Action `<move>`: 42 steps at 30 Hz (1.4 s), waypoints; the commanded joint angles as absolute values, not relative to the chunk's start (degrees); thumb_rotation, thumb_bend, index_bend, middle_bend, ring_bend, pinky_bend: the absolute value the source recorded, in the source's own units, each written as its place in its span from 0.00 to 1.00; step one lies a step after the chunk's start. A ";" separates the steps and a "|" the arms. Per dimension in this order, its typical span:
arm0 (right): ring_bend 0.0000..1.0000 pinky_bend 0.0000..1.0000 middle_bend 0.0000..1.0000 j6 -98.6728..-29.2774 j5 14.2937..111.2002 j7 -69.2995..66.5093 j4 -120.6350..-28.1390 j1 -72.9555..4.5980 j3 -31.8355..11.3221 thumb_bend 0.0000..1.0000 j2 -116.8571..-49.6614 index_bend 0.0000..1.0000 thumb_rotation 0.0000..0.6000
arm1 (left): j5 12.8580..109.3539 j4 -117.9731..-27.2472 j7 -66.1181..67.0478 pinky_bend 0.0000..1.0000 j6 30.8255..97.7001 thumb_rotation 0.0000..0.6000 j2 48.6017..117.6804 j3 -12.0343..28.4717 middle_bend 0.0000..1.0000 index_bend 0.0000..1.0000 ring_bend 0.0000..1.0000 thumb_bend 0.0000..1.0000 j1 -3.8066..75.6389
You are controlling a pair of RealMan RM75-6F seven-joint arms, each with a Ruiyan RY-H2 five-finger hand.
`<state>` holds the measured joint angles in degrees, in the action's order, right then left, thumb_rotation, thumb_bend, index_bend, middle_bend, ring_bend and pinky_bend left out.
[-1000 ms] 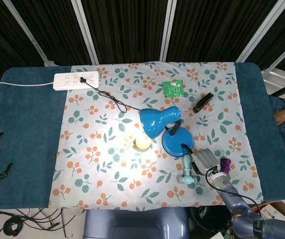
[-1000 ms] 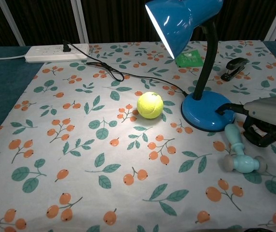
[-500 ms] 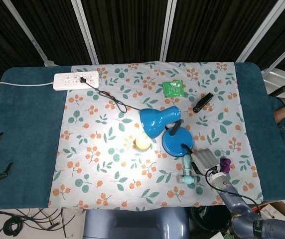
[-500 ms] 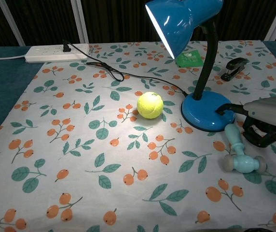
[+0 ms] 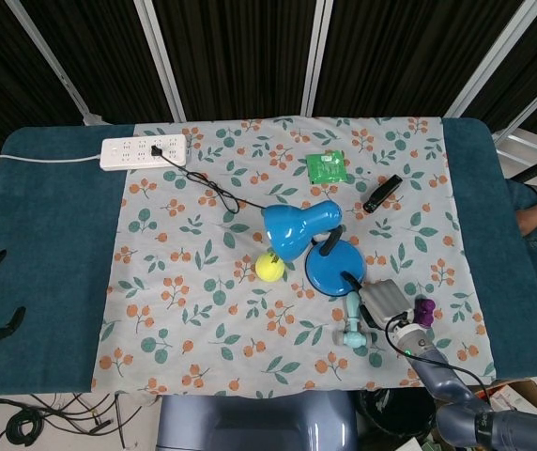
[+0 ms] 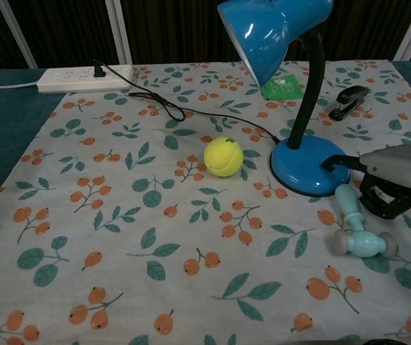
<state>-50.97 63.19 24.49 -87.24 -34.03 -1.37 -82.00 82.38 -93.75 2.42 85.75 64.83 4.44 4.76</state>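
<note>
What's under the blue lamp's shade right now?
Below the lamp shade lies a yellow tennis ball on the flowered cloth. In the head view the shade covers part of the cloth beneath it, and the bulb inside cannot be seen.

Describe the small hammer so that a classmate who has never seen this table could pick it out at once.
Start at the blue lamp on the flowered cloth and find its round base. Just in front of that base, towards the right hand, lies the hammer. It is the only pale turquoise thing there, with a short handle and a head with whitish ends.
</note>
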 commanded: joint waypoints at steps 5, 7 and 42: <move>0.82 0.76 0.73 -51.28 63.29 24.47 -87.42 -34.16 -1.59 0.56 -82.05 0.17 1.00 | 82.37 -93.80 2.43 0.00 85.77 1.00 64.81 4.45 0.00 0.00 0.00 0.30 4.76; 0.82 0.76 0.73 -52.07 63.80 24.19 -87.79 -34.12 -2.01 0.56 -81.90 0.17 1.00 | 82.37 -93.79 2.43 0.00 85.75 1.00 64.82 4.44 0.00 0.00 0.00 0.30 4.76; 0.23 0.15 0.08 -96.08 85.95 20.19 -102.55 -8.99 2.73 0.19 -67.85 0.04 1.00 | 82.19 -94.15 3.29 0.00 86.14 1.00 65.07 4.59 0.00 0.00 0.00 0.30 4.67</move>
